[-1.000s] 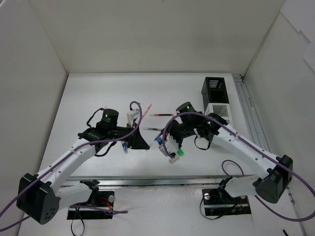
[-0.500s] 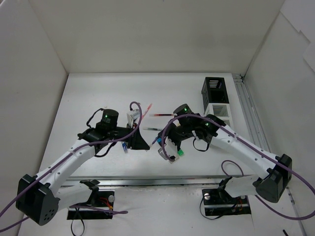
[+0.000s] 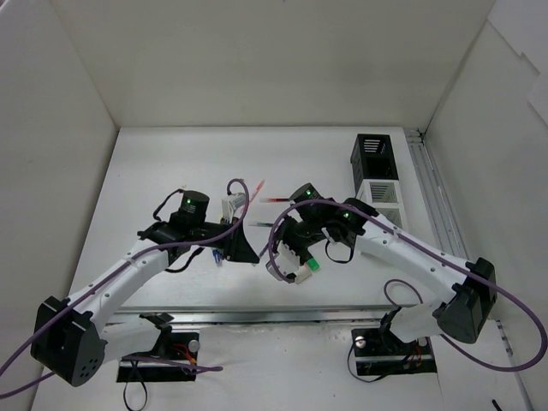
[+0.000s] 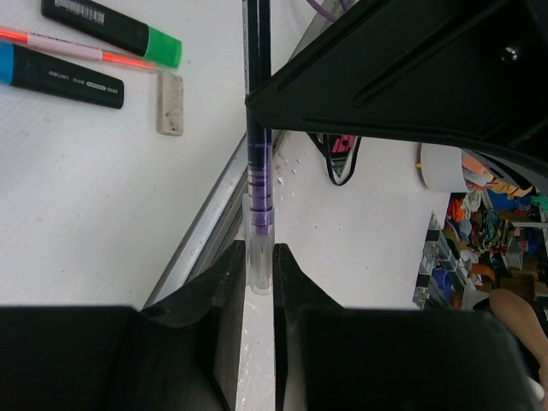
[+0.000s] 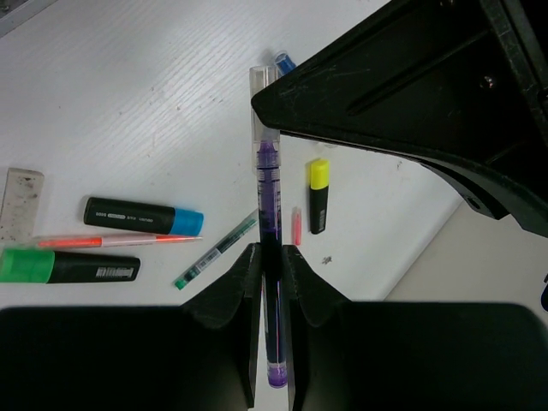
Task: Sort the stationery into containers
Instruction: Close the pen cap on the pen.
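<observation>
Looking at a purple pen [image 5: 267,180] pinched from both ends at once, held up off the worktop [image 3: 163,171] around the near middle. Left hand [image 4: 259,257] pressed together on the clear tip end, right hand [image 5: 270,257] clamped round the purple barrel further along. Reads like a handover between arms, just a guess though. No telling cap end from tail end.

Handling-wise: light as anything, stiff, thin, smooth plastic, so prone to swivelling or sliding between flat fingers if nipped too near an end. Better to grab mid-barrel, square across, and keep one pinch firm before loosening the other. No need to squeeze hard. Won't crush, but could pop out sideways.

Down below on the worktop: a green highlighter [image 5: 68,265], a blue highlighter [image 5: 144,216], a thin red pen [image 5: 111,241] lying between those two, a slim green pen [image 5: 218,250], a yellow highlighter [image 5: 318,197] and a grubby eraser [image 5: 19,201]. All loose, none sorted yet by the look of it.

Destination well apart, over at the far right: black box [image 3: 374,156] with the white box [image 3: 378,195] butted up against its near end. Can't see inside either from here. Probably going to need the pen tipped upright-ish before dropping it in.
</observation>
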Robot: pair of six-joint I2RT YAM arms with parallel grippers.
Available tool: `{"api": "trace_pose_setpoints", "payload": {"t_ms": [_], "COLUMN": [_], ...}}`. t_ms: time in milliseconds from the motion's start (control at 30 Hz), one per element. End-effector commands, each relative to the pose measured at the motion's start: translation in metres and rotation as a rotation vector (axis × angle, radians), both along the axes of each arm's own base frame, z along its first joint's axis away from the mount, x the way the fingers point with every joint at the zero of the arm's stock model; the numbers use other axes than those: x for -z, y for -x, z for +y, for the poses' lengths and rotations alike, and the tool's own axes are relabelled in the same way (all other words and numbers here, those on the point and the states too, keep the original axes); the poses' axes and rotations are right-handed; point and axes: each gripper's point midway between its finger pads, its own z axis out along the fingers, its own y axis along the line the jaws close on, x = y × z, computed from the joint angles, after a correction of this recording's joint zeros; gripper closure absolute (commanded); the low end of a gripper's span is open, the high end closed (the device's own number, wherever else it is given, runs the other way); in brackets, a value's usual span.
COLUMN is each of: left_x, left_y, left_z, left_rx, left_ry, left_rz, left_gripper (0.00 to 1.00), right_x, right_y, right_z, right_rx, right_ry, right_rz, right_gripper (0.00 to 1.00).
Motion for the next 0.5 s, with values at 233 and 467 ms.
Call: {"api": "trace_pose_setpoints", "payload": {"t_ms": [233,467], "left_x": [-0.041,-0.057], "left_y": [-0.032,-0.042], "left_z": [-0.012,-0.013], "left_rx": [-0.043,-0.076], "left_ry": [0.098,0.129], "left_rz": [-0.159,-0.248], "left_gripper": [1.0,1.0], "right_x": [-0.013,-0.007], "right_y": [0.027,0.042], "right_z": [0.027,0.03], "right_rx": [-0.078,-0.11], "right_ry": [-0.064,-0.07], "right_rz": [0.067,0.125], "right_gripper": [1.0,1.0]}}
